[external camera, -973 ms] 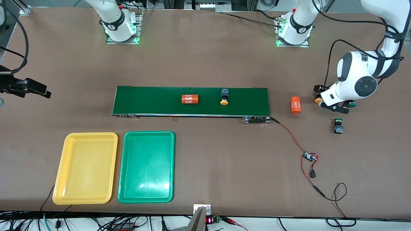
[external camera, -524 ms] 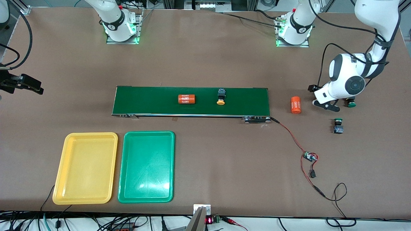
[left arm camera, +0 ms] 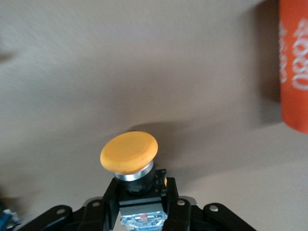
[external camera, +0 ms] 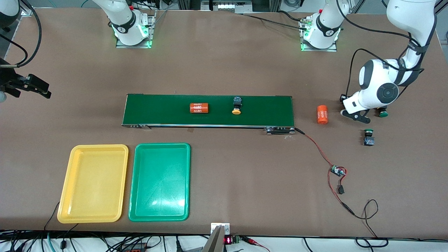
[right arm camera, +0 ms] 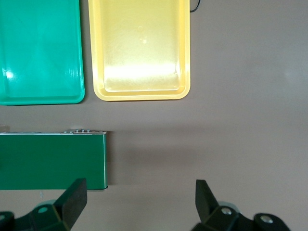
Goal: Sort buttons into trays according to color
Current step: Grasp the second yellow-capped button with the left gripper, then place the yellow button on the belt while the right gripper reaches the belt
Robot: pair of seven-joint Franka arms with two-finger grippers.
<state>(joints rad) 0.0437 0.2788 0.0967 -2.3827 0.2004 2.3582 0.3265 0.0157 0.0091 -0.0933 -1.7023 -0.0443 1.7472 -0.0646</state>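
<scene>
A yellow-capped, black-bodied push-button (left arm camera: pixel 130 159) has been clamped by the left gripper (left arm camera: pixel 139 216); lifting toward the conveyor is judged next. The right gripper (right arm camera: pixel 139 199) waits, jaws wide and empty.

1. The left gripper (left arm camera: pixel 142 204) is closed on the black body of a yellow-capped button (left arm camera: pixel 130 159), its dark fingers (left arm camera: pixel 108 202) pressing the body from both sides.
2. The round yellow-orange cap is tilted and sits on a silver collar above the black body.
3. A clear, bluish part of the button shows between the fingers, below the black body.
4. The brown table (left arm camera: pixel 144 62) fills most of the view, with a soft shadow lying beside the button.
5. An orange cylinder (left arm camera: pixel 294 67) printed with white "4680" lies on the table at the edge of the view, apart from the button.
</scene>
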